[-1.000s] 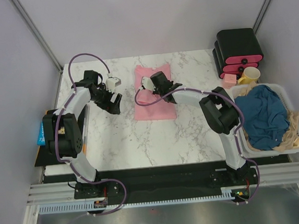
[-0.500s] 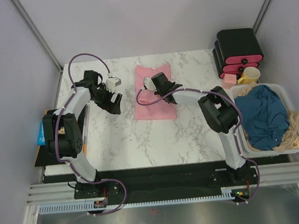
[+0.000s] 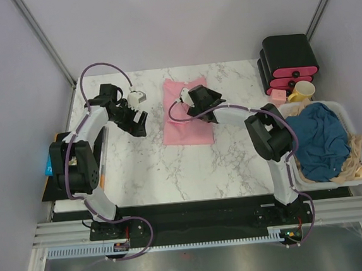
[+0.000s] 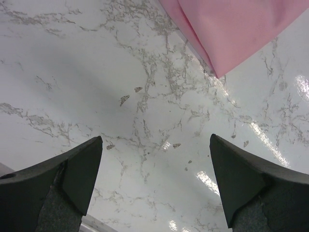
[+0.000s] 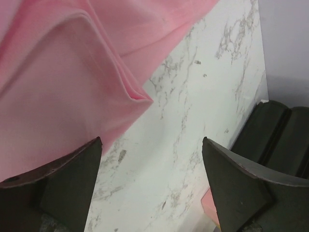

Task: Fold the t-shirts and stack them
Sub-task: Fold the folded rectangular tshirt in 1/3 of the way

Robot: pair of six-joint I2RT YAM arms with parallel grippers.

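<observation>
Marble, white with grey veins, forms the one bench (image 3: 172, 174) that carries everything. Two arms stand at its near edge, the left arm (image 3: 88, 128) reaching toward the far left and the right arm (image 3: 266, 134) toward the middle of the far edge. One white basket (image 3: 330, 103) sits at the right edge.

There are two t-shirts. The pink t-shirt (image 3: 183, 126) lies flat on the bench near the middle of the far edge, only partly folded. The right wrist view shows its layered edges meeting at a soft corner. The teal-blue t-shirt (image 3: 318, 139) lies crumpled and unfolded in the basket, beside some beige cloth (image 3: 354, 152).

Black boxes (image 3: 288, 56) with pink fronts are stacked at the far right corner. At least two fronts show. One yellow mug (image 3: 302, 90) and one small pink block (image 3: 278, 95) stand just in front of them.

The right gripper (image 5: 152, 141) is spread wide and holds nothing, one finger above the pink shirt's right edge and the other above marble. The left gripper (image 4: 155, 140) is also spread wide and empty, over bare marble just left of that shirt.
</observation>
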